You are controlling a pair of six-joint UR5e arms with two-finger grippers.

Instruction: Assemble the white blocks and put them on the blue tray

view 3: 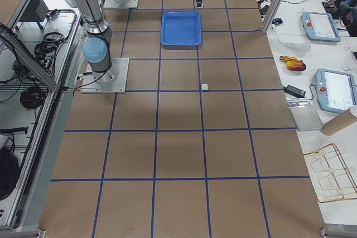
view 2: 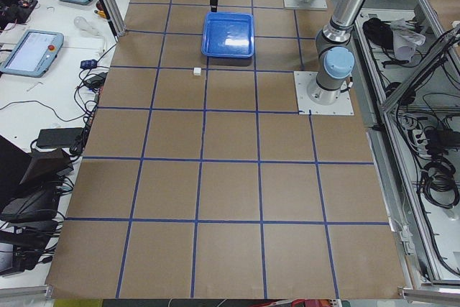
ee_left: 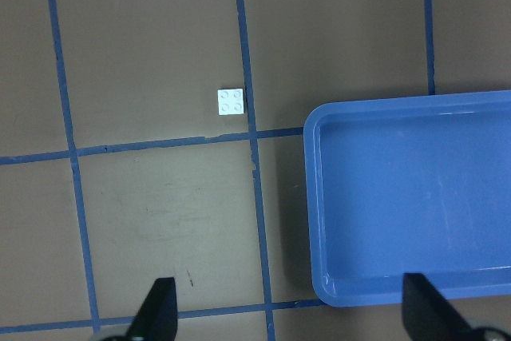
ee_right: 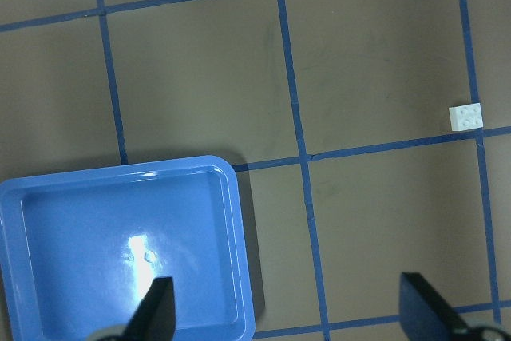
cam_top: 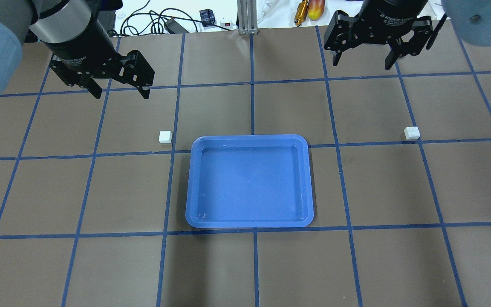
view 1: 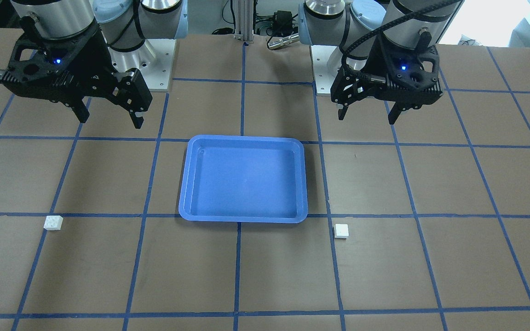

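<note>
The blue tray (cam_top: pixel 249 183) lies empty at the table's middle, also in the front view (view 1: pixel 242 184). One white block (cam_top: pixel 165 137) lies on the table just off the tray's left far corner, studs up in the left wrist view (ee_left: pixel 231 101). The other white block (cam_top: pixel 412 133) lies far to the tray's right, and shows in the right wrist view (ee_right: pixel 465 116). The blocks are apart, not joined. My left gripper (cam_top: pixel 122 96) is open and empty, high above the table. My right gripper (cam_top: pixel 362 65) is open and empty, also raised.
The brown table is marked with a grid of blue tape lines. Cables and small items lie beyond the far edge (cam_top: pixel 309 10). Operator pendants (view 3: pixel 321 26) and benches stand beside the table in the side views.
</note>
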